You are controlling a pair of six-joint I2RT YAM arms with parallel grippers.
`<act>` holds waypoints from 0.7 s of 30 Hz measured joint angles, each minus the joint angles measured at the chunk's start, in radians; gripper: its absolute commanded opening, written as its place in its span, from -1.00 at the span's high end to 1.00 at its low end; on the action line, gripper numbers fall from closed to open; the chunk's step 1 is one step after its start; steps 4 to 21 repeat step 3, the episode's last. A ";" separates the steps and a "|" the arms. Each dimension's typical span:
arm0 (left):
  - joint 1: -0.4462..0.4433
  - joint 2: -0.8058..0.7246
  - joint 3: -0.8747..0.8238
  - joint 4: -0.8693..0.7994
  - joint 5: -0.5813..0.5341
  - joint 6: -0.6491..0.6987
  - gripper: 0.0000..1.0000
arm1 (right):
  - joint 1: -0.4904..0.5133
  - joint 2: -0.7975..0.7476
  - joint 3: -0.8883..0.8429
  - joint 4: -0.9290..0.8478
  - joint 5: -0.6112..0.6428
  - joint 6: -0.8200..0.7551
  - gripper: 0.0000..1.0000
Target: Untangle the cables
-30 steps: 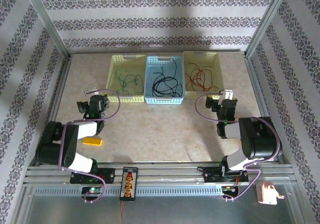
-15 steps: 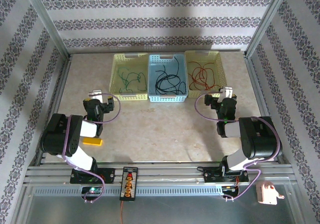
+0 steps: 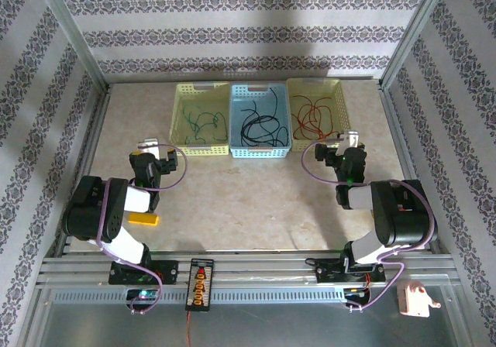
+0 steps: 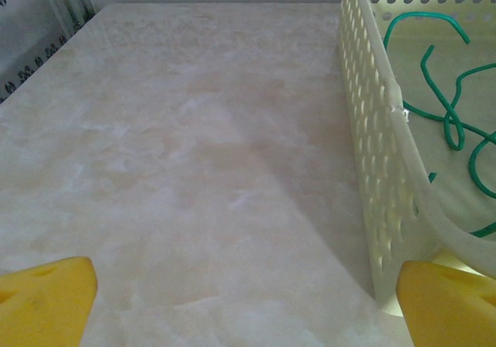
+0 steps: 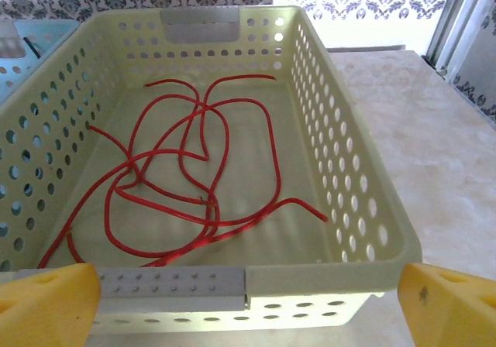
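The thin red cables (image 5: 208, 207), green cables (image 4: 446, 118) and black cables (image 3: 260, 128) are lying sorted in three perforated plastic baskets (image 3: 260, 152); I am judging little remains. My left gripper (image 4: 248, 300) and right gripper (image 5: 248, 297) are standing spread, empty.

Perforated plastic baskets (image 3: 200, 152) w/ slight sheen, smooth semi-gloss marble-look table (image 4: 194, 169), glossy red cables (image 5: 209, 108), matt metal rail (image 3: 263, 263) at near edge.

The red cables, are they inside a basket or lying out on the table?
Inside: the red cables lie loosely looped on the floor of the yellow basket, within its walls.
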 measured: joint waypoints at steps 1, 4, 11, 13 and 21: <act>0.000 0.000 0.000 0.000 0.000 0.000 -0.98 | -0.001 0.000 0.000 -0.003 -0.006 0.000 -0.97; 0.000 0.000 0.000 0.000 0.000 0.000 -0.98 | -0.001 0.000 0.000 -0.007 -0.010 0.000 -0.96; 0.000 0.000 0.000 0.000 0.000 0.000 -0.98 | -0.001 0.000 0.000 -0.007 -0.010 0.000 -0.96; 0.000 0.000 0.000 0.000 0.000 0.000 -0.98 | -0.001 0.000 0.000 -0.007 -0.010 0.000 -0.96; 0.000 0.000 0.000 0.000 0.000 0.000 -0.98 | -0.001 0.000 0.000 -0.007 -0.010 0.000 -0.96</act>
